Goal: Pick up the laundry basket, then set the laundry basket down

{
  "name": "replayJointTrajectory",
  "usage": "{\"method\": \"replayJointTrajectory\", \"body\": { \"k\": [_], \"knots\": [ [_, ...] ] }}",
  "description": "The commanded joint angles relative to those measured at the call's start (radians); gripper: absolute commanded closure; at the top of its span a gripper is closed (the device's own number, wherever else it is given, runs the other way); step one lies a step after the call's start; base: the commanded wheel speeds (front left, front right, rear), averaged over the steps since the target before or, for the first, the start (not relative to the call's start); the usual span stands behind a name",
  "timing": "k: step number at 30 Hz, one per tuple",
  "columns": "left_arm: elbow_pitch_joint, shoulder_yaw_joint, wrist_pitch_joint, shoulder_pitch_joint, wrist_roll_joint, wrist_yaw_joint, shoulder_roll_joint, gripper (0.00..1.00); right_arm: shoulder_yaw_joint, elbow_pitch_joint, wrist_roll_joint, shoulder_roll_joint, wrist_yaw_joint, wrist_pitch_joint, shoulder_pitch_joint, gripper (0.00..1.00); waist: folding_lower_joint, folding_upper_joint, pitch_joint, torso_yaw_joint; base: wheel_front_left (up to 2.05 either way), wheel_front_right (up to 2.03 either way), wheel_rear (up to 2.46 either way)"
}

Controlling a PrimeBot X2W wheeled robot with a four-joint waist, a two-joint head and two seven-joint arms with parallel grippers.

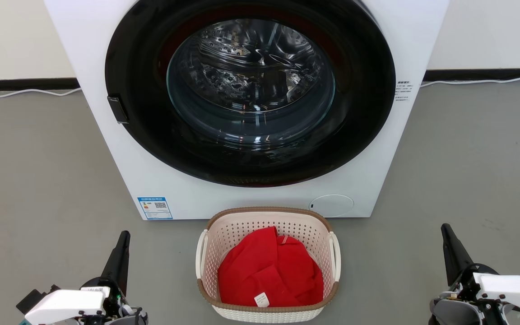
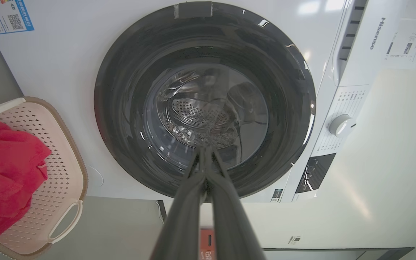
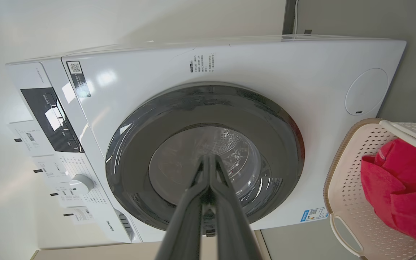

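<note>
The laundry basket [image 1: 266, 225], cream-white and perforated with a brown rim and white loop handles, stands on the grey floor right in front of the washing machine. A red cloth [image 1: 271, 268] lies inside it. The basket's rim [image 2: 74, 151] sits at the left of the left wrist view, and the basket [image 3: 356, 202] fills the right side of the right wrist view. My left gripper [image 1: 124, 237] hangs left of the basket, shut and holding nothing, its tips [image 2: 205, 151] touching. My right gripper [image 1: 445, 230] hangs to the basket's right, shut and holding nothing, its fingertips [image 3: 209, 159] together.
A white front-loading washing machine [image 1: 377, 149] with a dark round door [image 1: 251, 90] stands just behind the basket. A white cable [image 1: 481, 81] runs along the wall base. Bare grey floor [image 1: 39, 180] spreads on both sides.
</note>
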Motion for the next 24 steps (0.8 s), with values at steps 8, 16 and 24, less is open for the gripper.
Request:
{"method": "replayJointTrajectory", "body": {
  "k": [8, 16, 24],
  "knots": [
    [-0.023, 0.031, 0.007, -0.056, 0.003, -0.007, 0.01, 1.0, 0.019, -0.025, -0.01, -0.004, 0.011, 0.011, -0.044, 1.0, 0.0, 0.0, 0.0, 0.0, 0.0, 0.0, 0.0],
    [-0.023, 0.031, 0.007, -0.056, 0.003, -0.007, 0.01, 1.0, 0.019, -0.025, -0.01, -0.004, 0.011, 0.011, -0.044, 1.0, 0.0, 0.0, 0.0, 0.0, 0.0, 0.0, 0.0],
    [-0.023, 0.031, 0.007, -0.056, 0.003, -0.007, 0.01, 1.0, 0.019, -0.025, -0.01, -0.004, 0.011, 0.011, -0.044, 1.0, 0.0, 0.0, 0.0, 0.0, 0.0, 0.0, 0.0]
  ]
}}
